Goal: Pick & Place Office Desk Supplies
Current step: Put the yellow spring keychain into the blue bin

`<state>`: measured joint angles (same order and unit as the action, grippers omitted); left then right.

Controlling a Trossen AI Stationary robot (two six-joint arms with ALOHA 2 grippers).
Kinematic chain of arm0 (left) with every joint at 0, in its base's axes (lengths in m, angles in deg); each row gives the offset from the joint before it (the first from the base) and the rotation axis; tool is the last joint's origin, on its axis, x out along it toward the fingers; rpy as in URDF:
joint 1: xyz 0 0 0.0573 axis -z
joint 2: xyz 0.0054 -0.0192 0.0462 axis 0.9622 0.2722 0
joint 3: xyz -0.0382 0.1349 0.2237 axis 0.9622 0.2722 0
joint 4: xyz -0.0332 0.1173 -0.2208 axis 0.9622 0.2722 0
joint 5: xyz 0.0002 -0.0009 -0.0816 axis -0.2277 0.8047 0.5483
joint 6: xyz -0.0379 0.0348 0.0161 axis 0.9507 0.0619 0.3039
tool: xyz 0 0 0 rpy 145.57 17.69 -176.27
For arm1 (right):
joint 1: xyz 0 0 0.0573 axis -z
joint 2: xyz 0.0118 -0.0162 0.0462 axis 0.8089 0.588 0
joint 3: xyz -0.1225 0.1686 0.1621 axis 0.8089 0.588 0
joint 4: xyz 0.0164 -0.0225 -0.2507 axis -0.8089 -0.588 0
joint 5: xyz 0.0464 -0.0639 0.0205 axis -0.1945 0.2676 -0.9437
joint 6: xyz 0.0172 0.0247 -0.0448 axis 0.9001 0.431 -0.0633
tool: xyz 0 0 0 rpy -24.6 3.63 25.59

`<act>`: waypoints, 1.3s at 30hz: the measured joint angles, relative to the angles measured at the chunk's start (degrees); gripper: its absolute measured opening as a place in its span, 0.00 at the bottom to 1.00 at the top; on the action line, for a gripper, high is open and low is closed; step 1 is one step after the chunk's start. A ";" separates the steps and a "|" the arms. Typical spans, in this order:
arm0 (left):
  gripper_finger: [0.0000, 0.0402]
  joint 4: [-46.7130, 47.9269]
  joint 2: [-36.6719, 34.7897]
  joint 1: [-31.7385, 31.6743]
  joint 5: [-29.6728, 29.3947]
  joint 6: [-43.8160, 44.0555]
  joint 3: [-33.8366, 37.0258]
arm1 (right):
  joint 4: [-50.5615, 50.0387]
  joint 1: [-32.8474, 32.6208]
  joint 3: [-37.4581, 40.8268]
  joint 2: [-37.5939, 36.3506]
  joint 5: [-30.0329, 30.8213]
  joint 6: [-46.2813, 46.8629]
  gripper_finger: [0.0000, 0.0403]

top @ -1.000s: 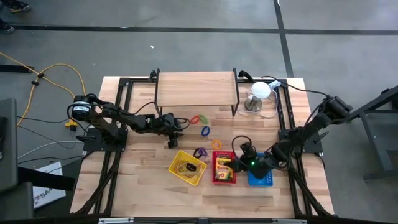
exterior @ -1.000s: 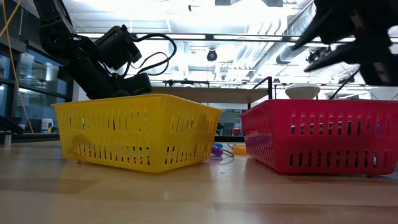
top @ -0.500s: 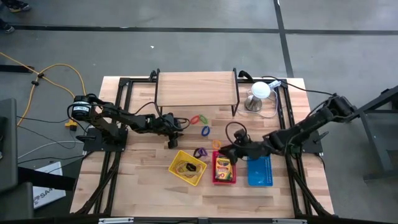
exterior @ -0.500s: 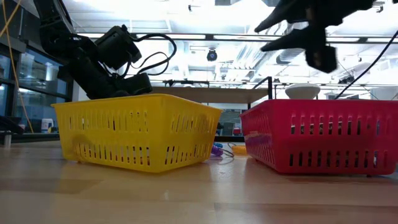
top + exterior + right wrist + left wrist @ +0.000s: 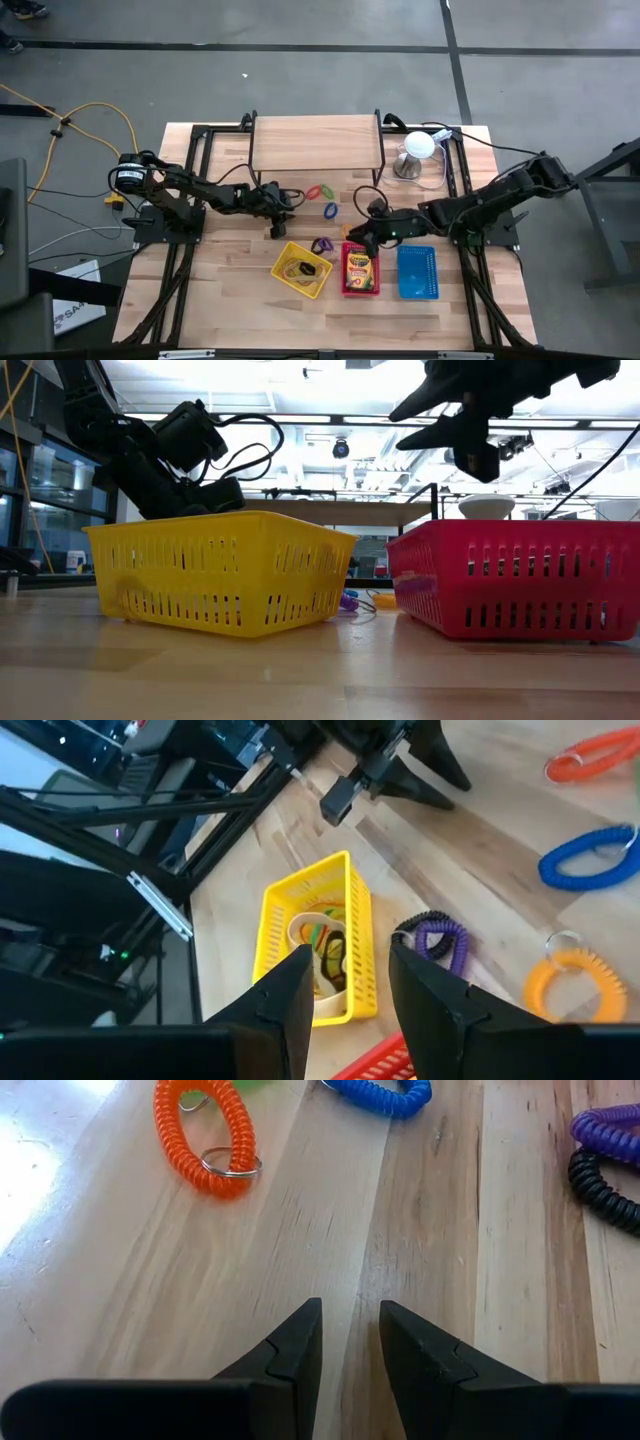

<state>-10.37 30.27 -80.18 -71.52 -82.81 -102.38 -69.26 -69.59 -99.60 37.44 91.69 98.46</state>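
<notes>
Both my grippers are open and hold nothing. My left gripper (image 5: 281, 207) (image 5: 350, 1342) rests low over bare wood, left of the coiled rings: orange (image 5: 204, 1135), green (image 5: 326, 188), blue (image 5: 330, 210), yellow-orange (image 5: 569, 982) and a purple-and-black pair (image 5: 434, 934), all lying flat on the table. My right gripper (image 5: 353, 239) (image 5: 346, 988) hangs above the far edge of the red basket (image 5: 360, 271), which holds a crayon box (image 5: 358, 268). The yellow basket (image 5: 301, 269) holds rubber bands (image 5: 322, 945).
A blue basket (image 5: 418, 273) stands right of the red one. At the far edge are a wooden shelf on a black frame (image 5: 315, 143) and a white dome on a metal base (image 5: 415, 152). Bare wood lies along the near edge.
My right gripper has swung from above the red basket toward the table's far edge and a little toward the left, rising slightly and rolling about its own axis. It now hangs over the red basket's far edge, close to the coiled rings. Its fingers stay open.
</notes>
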 joint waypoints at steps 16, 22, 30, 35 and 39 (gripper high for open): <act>0.25 0.04 0.00 -0.02 -0.02 0.00 0.00 | -0.96 13.46 0.00 0.00 -14.84 -24.05 0.30; 0.25 0.05 0.00 0.12 -0.02 -0.01 0.00 | -2.64 15.67 0.02 0.02 -14.47 -33.36 0.30; 0.25 0.07 0.00 0.17 -0.02 -0.02 0.00 | -6.20 16.51 0.04 3.19 -14.50 -41.44 0.30; 0.25 0.07 0.00 0.17 -0.02 -0.02 0.00 | -5.94 16.54 0.07 7.45 -14.78 -43.15 0.30; 0.25 0.07 0.00 0.17 -0.02 -0.02 -0.02 | -5.89 16.54 0.07 9.39 -14.64 -44.14 0.30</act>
<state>-10.30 30.27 -80.00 -71.54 -82.84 -102.40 -75.15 -53.06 -99.54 46.83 77.05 54.32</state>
